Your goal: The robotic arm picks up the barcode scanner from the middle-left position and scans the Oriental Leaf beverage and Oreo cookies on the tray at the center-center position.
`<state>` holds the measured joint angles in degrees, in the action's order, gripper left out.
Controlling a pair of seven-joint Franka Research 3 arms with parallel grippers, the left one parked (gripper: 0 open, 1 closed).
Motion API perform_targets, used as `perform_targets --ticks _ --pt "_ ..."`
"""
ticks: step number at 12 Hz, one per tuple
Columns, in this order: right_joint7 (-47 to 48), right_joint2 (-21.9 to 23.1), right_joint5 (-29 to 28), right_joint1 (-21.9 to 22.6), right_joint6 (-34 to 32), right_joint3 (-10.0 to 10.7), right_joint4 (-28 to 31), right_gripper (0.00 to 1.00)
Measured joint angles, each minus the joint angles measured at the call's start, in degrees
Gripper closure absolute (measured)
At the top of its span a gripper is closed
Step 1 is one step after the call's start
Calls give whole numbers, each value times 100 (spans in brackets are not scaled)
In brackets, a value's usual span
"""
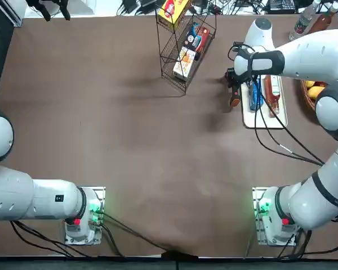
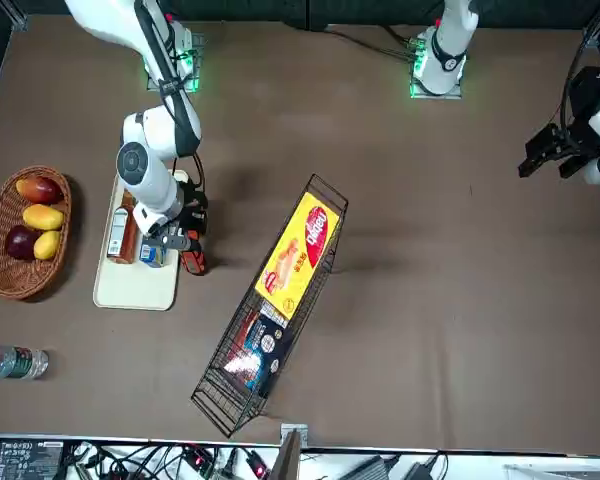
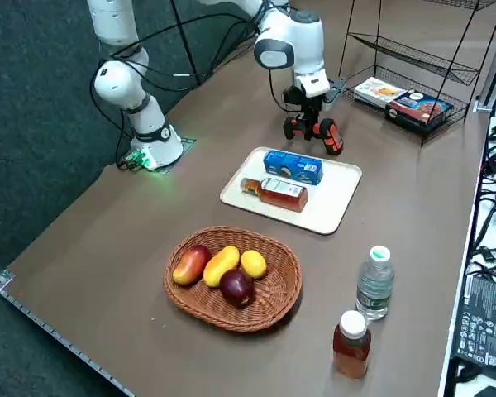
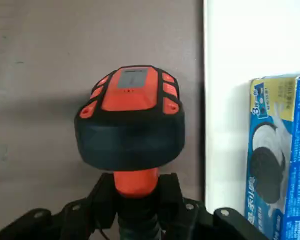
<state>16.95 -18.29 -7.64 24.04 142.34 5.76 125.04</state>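
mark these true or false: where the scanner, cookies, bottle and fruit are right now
1. The right gripper is shut on the barcode scanner. True.
2. The blue Oreo packet stands in the fruit basket. False: it is on the white tray.
3. The bottle with the white label lies on its side on the tray. True.
4. The basket holds only two fruits. False: it holds four.
5. The scanner lies flat on the tray. False: it is held up beside the tray.
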Motion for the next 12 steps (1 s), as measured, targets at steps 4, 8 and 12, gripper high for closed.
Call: perform_targets --ticks 4,8,12 --pt "25 -59 0 9 37 0 1 57" --pt "357 -200 0 93 230 0 4 57" --pt "504 -230 0 125 271 1 4 57"
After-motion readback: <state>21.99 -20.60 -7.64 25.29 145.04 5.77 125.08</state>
